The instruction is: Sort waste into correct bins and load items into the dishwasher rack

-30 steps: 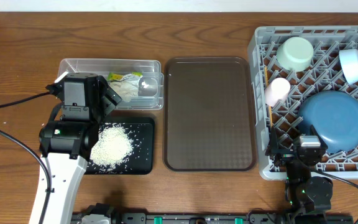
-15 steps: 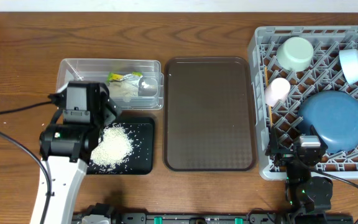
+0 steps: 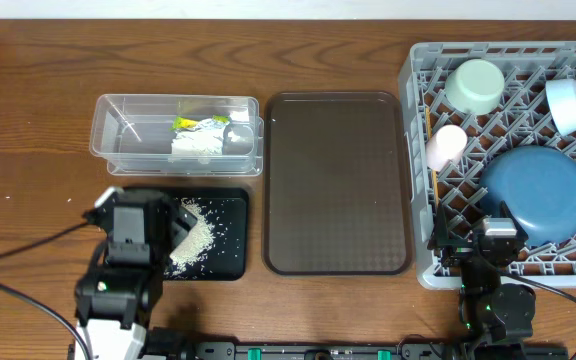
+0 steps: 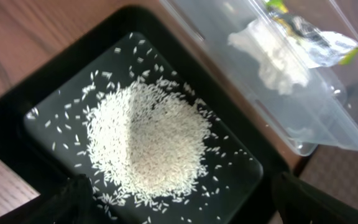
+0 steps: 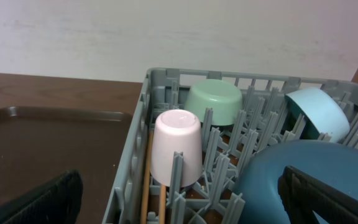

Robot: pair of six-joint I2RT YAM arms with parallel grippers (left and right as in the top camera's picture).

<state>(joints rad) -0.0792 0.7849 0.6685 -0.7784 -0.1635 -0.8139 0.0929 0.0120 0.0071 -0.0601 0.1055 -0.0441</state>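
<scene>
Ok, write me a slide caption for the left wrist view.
Open left hand over the rice pile on the black tray; tissue and wrapper lie in the clear tub beyond.

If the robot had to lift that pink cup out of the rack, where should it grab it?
Probably from above, pinching its round sides just below the closed base. The pink cup sits mouth-down between pegs of the rack, so only its top stands free.
</scene>
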